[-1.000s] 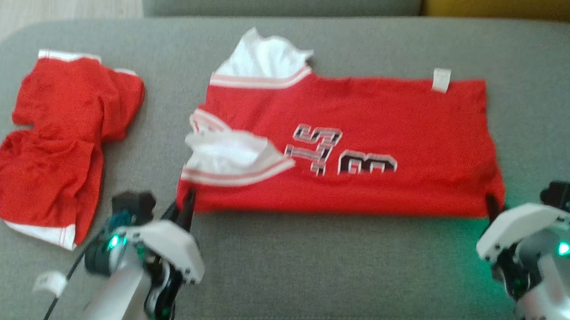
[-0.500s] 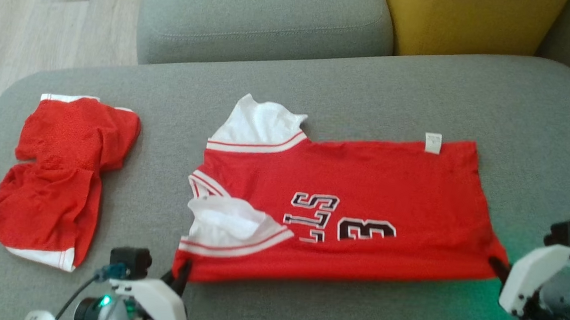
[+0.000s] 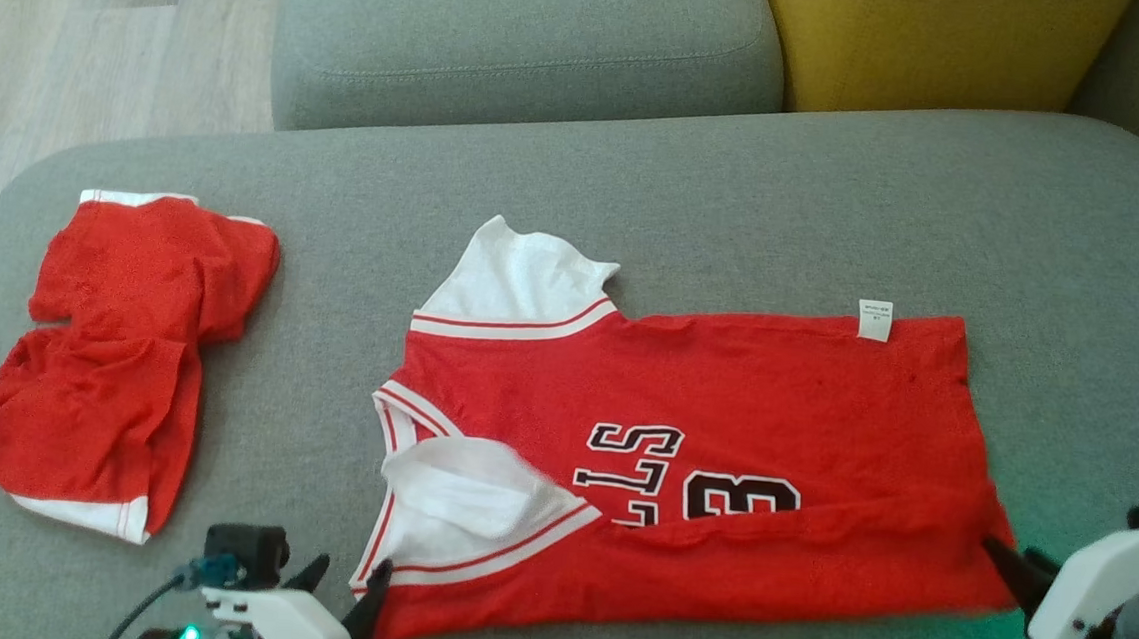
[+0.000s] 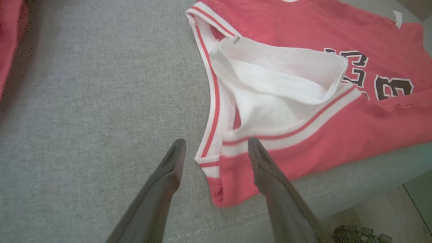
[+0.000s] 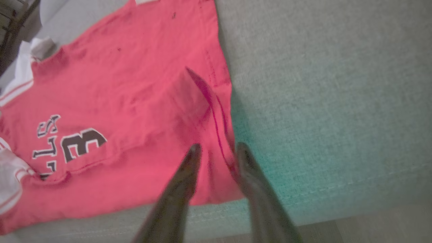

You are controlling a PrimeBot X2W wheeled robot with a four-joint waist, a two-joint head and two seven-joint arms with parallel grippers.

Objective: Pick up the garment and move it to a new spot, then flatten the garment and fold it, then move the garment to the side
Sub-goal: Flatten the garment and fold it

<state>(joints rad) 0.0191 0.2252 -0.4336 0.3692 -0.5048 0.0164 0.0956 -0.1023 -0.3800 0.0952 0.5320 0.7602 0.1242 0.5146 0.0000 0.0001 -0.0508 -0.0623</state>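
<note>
Shirt: we see a red shirt [image 3: 701, 449] with white sleeves and dark lettering. It lies flat on the grey sofa seat [image 3: 739, 191], folded into a long band along the seat's near edge, from about the middle towards the right.
Shirt detail: one white sleeve [image 3: 522, 276] points towards the seat's far edge. The other is turned in over the red cloth at the shirt's left end. A small white label [image 3: 874, 319] sits on the shirt's far edge near its right corner.
Left gripper: the left gripper [image 3: 348, 577] is at the shirt's near left corner. In the left wrist view [image 4: 215, 141] its jaws stand wide. One finger is over bare seat and the other over the red cloth, with the striped corner in the gap between them. We see nothing clamped.
Right gripper: the right gripper [image 3: 1012, 563] is at the shirt's near right corner. In the right wrist view [image 5: 218, 145] its jaws are parted, narrower than the left pair. One finger is over the red cloth and the other along the shirt's side hem. We cannot tell whether the tips touch the cloth.
Shorts: red shorts [image 3: 116, 358] with white trim lie crumpled by the seat's left edge, well apart from the shirt.
Surroundings: a yellow cushion [image 3: 940, 45] and a grey cushion [image 3: 529, 36] stand beyond the seat's far edge. Pale wood floor [image 3: 69, 24] shows past its far left corner.
</note>
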